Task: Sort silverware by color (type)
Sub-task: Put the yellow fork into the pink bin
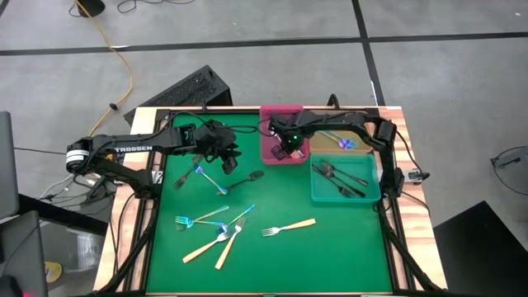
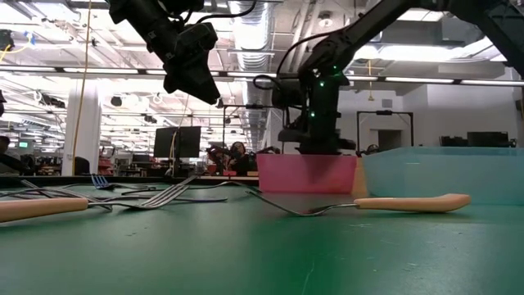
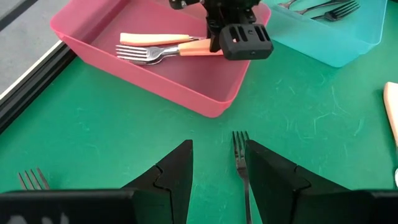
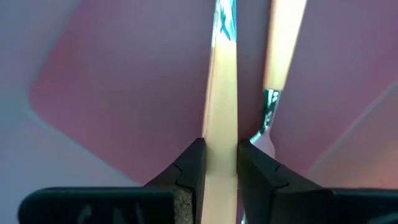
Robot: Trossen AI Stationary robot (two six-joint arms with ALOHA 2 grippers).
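A tan fork handle (image 4: 221, 124) fills the right wrist view, pinched between the fingers of the right gripper (image 1: 288, 152), which hangs low inside the pink bin (image 1: 271, 153). The grip on the handle's side lets the fork go in lying flat. A second tan-handled fork (image 3: 152, 38) already lies on the floor just beside it, so this bin seems meant for that kind. The walls stand close around the gripper, so I judge straight up to be its clearest way out.

The left gripper (image 1: 224, 154) hovers over the green mat (image 1: 330, 247) with its fingers partly apart and holding nothing, and a dark fork (image 3: 240, 155) lies on the mat under them. Black forks (image 1: 342, 177) sit in the teal bin (image 1: 373, 194) beyond the right gripper. More tan and blue forks (image 1: 216, 231) wait on open mat, well apart from both arms.
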